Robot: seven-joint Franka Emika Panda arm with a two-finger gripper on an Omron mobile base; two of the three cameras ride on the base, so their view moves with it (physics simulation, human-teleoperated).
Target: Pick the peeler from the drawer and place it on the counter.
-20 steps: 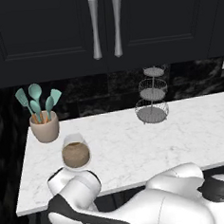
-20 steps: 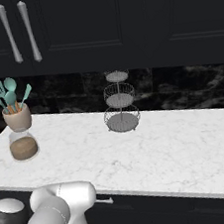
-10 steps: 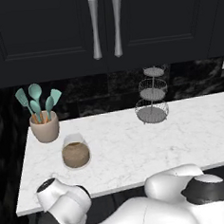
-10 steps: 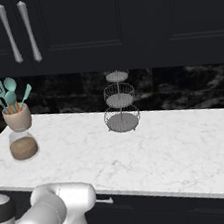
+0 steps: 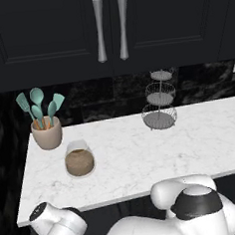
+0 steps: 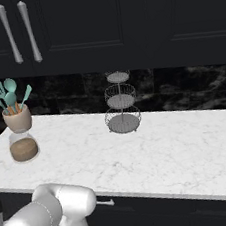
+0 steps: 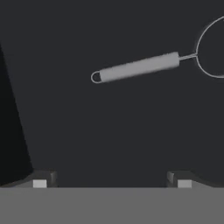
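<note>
In the hand view the grey metal peeler [image 7: 140, 68] lies flat on the dark floor of the drawer [image 7: 87, 127], its straight handle running left to right and its loop-shaped head cut off by the right edge. My gripper [image 7: 111, 181] is open above the drawer floor, its two fingertips [image 7: 41, 180] wide apart at the bottom of that view, short of the peeler and touching nothing. The white marble counter [image 5: 142, 152] [image 6: 155, 150] spans both base views, with the arm bent down below its front edge.
On the counter stand a pot of teal spatulas [image 5: 44, 123] [image 6: 15, 110], a glass jar of brown stuff [image 5: 79, 160] [image 6: 23, 146] and a three-tier wire stand [image 5: 159, 100] [image 6: 121, 103]. Black upper cabinets with long grey handles [image 5: 111, 27] hang above. The drawer's dark side wall [image 7: 11, 131] rises at left.
The arm's elbow and upper links have sunk lower below the counter's front edge. The things on the counter have not moved.
</note>
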